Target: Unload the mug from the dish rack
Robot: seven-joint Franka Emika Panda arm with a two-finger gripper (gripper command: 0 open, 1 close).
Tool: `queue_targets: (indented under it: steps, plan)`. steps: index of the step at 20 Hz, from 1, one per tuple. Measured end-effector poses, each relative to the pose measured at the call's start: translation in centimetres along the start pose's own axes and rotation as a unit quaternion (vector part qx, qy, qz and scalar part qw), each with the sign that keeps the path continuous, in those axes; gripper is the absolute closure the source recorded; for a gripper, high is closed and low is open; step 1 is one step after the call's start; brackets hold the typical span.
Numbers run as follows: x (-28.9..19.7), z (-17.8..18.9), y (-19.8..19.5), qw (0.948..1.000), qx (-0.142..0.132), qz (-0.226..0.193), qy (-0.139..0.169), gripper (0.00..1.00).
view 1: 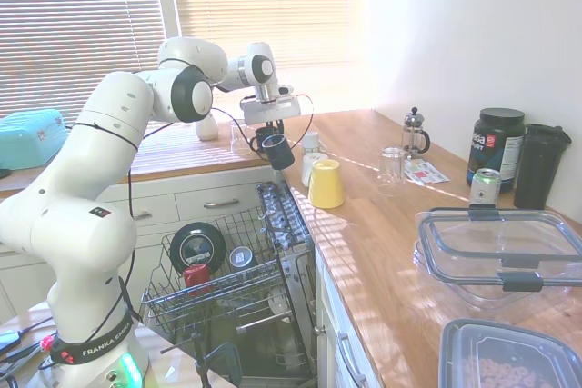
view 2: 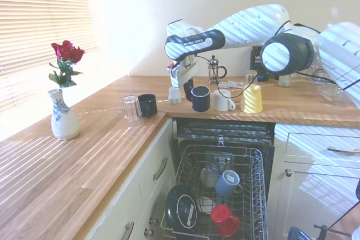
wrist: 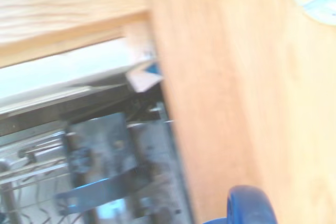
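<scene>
A clear drinking glass (view 2: 131, 109) and a black mug (view 2: 148, 104) stood at the wooden counter's (view 2: 84, 155) corner. Beside them, the white arm's two-finger gripper (view 2: 188, 87) was clenched on the handle of the small dark navy cylindrical mug (view 2: 200, 98), held at the counter edge, above and clear of the grey wire dish rack (view 2: 256, 181) pulled out below. A white mug (view 2: 223, 100) and an upturned yellow cup (view 2: 251, 99) stood further right.
</scene>
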State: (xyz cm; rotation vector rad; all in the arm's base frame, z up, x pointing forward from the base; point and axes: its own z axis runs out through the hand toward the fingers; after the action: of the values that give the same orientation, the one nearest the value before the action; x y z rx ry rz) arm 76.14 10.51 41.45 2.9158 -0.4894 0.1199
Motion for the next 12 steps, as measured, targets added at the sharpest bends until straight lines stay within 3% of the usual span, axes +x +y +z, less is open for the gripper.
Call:
queue_targets:
  steps: [5,10,11,12]
  plan:
    - [2.5,2.1,2.2,0.9999,0.004,-0.001,-0.010,1.00]
    - [3.1,3.4,2.0,0.9999,0.002,-0.011,-0.012,1.00]
    - [3.2,3.6,2.0,0.9999,0.002,-0.011,-0.013,0.00]
    - [3.3,3.9,2.1,0.9999,0.001,-0.010,-0.014,0.00]
